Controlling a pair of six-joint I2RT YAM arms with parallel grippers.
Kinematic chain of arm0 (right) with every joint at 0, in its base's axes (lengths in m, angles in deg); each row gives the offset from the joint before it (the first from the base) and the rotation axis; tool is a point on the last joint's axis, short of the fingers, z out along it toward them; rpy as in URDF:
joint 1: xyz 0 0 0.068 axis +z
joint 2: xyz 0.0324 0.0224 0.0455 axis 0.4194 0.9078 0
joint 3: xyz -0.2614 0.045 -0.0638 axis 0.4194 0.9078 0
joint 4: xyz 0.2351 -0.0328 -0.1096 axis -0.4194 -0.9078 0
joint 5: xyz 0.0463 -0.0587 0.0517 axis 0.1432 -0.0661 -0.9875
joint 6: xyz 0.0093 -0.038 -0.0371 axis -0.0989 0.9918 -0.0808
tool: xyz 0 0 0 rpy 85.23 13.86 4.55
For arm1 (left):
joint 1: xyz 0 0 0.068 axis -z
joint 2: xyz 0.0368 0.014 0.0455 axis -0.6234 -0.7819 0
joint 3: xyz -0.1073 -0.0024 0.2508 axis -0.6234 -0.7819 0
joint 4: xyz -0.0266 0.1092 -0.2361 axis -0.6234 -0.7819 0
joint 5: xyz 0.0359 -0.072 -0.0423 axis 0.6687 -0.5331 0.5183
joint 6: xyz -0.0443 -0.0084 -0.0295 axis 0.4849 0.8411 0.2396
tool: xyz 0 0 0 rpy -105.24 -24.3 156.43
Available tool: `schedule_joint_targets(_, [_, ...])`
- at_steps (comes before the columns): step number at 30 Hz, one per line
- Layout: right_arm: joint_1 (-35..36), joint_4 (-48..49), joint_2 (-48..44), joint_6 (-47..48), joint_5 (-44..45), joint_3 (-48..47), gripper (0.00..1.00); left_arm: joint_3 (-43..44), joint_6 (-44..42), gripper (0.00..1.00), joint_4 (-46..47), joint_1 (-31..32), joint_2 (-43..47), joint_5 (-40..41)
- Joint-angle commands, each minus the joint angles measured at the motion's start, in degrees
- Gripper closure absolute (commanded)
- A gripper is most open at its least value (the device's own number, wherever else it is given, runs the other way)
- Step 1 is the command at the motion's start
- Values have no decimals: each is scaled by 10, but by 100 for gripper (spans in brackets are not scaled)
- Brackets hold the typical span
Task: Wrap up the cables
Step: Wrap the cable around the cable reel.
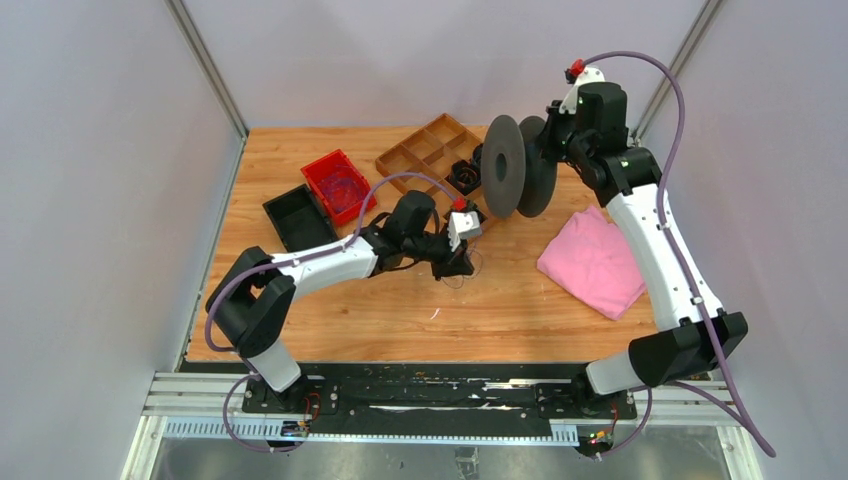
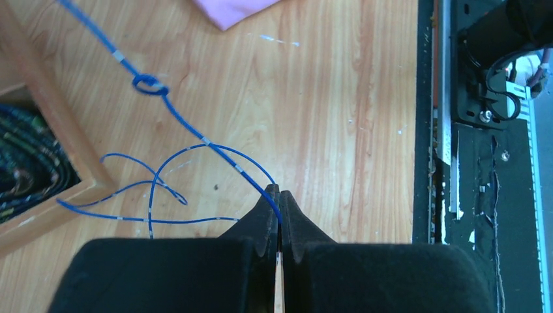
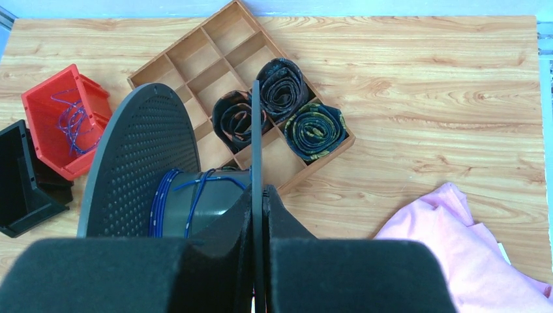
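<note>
A thin blue cable (image 2: pixel 189 127) with a small knot (image 2: pixel 150 85) lies in loose loops on the wooden table. My left gripper (image 2: pixel 280 192) is shut on it, with the cable running in between the fingertips. From above, the left gripper (image 1: pixel 458 262) is low over the table's middle, with the loops (image 1: pixel 462 280) just beside it. My right gripper (image 3: pixel 259 192) is shut on the thin edge of one flange of the dark grey spool (image 3: pixel 140 163) and holds it upright (image 1: pixel 503 166). Several blue cable turns (image 3: pixel 171 202) sit on the spool's core.
A wooden divided tray (image 3: pixel 195 59) holds rolled dark fabric bands (image 3: pixel 316 130) behind the spool. A red bin (image 3: pixel 39 104) holds more blue cable, and a black bin (image 1: pixel 298 218) stands beside it. A pink cloth (image 1: pixel 593 260) lies at the right.
</note>
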Motion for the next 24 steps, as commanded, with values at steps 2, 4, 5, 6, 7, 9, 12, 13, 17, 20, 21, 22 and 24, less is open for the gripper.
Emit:
schedule_joint_targets(2, [-9,61,6,1,51,-17,99,29,-80,100,-74,44,20,1])
schedule_joint_targets(4, [-9,67,9,2,58,-10,100,38,-88,100,-89,56,19,1])
schedule_joint_targets(5, [-9,70,10,3,60,-6,100,44,-90,99,-97,62,19,1])
schedule_joint_targets(6, [-9,73,11,3,64,-1,99,52,-90,100,-102,67,17,1])
schedule_joint_targets(7, [-8,77,11,3,67,5,100,58,-85,100,-103,71,15,1])
schedule_joint_targets(9, [-6,83,9,1,69,19,99,73,-68,100,-98,73,9,-2])
schedule_joint_targets(12, [-1,94,2,2,74,47,99,102,-40,100,-94,74,-3,-2])
schedule_joint_targets(13, [1,97,0,3,76,56,99,114,-33,100,-95,74,-9,-2])
schedule_joint_targets(17, [14,112,-9,16,89,87,99,177,-17,100,-137,74,-32,-7])
schedule_joint_targets(20, [21,124,-15,28,97,109,99,226,-23,100,-177,73,-42,-4])
schedule_joint_targets(21, [22,128,-18,35,99,115,99,238,-25,100,-189,73,-43,0])
schedule_joint_targets(22, [25,132,-20,41,103,123,99,250,-29,100,-201,73,-45,5])
schedule_joint_targets(24, [31,143,-26,51,107,143,99,271,-38,100,-224,73,-46,13])
